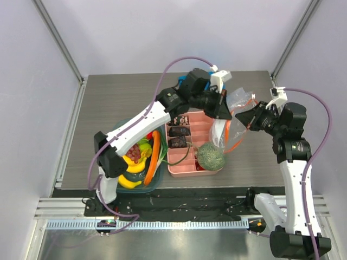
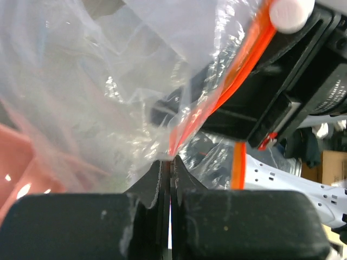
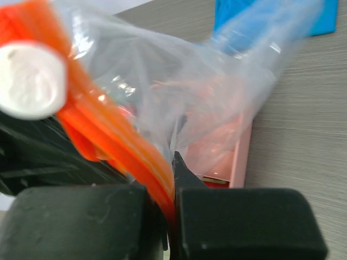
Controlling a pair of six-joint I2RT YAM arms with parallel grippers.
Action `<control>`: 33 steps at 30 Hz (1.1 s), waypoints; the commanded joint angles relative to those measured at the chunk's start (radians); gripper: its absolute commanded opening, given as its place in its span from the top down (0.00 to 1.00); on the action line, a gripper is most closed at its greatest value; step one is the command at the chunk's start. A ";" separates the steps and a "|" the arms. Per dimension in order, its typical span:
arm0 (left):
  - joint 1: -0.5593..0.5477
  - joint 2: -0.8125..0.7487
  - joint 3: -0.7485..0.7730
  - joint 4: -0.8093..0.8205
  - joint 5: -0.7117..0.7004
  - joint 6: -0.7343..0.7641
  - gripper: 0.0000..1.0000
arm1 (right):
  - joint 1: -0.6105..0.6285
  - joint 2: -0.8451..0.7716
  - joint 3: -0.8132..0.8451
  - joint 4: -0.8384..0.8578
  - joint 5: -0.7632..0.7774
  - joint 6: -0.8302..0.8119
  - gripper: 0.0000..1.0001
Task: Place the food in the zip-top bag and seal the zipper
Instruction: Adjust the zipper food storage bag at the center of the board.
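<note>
The clear zip-top bag (image 1: 237, 101) hangs in the air between my two grippers, above the right end of the pink tray (image 1: 184, 165). Its orange-red zipper (image 1: 234, 130) loops down along the mouth. My left gripper (image 1: 226, 114) is shut on the bag's mouth edge (image 2: 172, 149), where the zipper (image 2: 244, 59) ends. My right gripper (image 1: 243, 117) is shut on the zipper (image 3: 114, 135) from the other side. The grey-green melon (image 1: 210, 156) sits on the tray just below the bag. A dark grape bunch (image 1: 134, 153) lies in the basket at left. The bag (image 3: 184, 81) looks empty.
A green and blue basket (image 1: 154, 183) with a banana (image 1: 129, 182), a carrot (image 1: 154, 151) and other toy produce stands at the near left. The tray's compartments hold dark items (image 1: 179, 131). A blue cloth (image 3: 271, 21) lies at the back, under the left arm.
</note>
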State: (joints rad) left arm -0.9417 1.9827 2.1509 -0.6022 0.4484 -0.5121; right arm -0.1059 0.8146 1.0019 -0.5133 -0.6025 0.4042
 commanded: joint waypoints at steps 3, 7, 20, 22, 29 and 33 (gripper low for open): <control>0.171 -0.226 -0.095 0.004 0.035 0.000 1.00 | 0.006 0.082 0.021 0.035 0.087 -0.143 0.99; 0.198 -0.295 -0.161 -0.041 -0.030 0.075 1.00 | 0.006 0.133 0.047 0.038 0.041 -0.200 0.99; 0.234 -0.317 -0.171 -0.070 -0.089 0.110 1.00 | 0.008 0.081 0.176 -0.013 -0.283 -0.278 0.10; 0.247 -0.334 -0.175 -0.080 -0.112 0.130 1.00 | 0.006 0.075 0.211 -0.072 -0.278 -0.329 0.06; 0.299 -0.469 -0.253 -0.093 -0.250 0.185 1.00 | 0.008 0.116 0.320 -0.315 -0.195 -0.643 0.05; 0.351 -0.530 -0.256 -0.113 -0.275 0.214 1.00 | 0.018 0.152 0.372 -0.384 -0.221 -0.752 0.09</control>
State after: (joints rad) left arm -0.6376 1.5455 1.8881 -0.7223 0.2367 -0.3515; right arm -0.0937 0.9314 1.3132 -0.7914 -0.8238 -0.1799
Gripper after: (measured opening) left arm 0.011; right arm 0.936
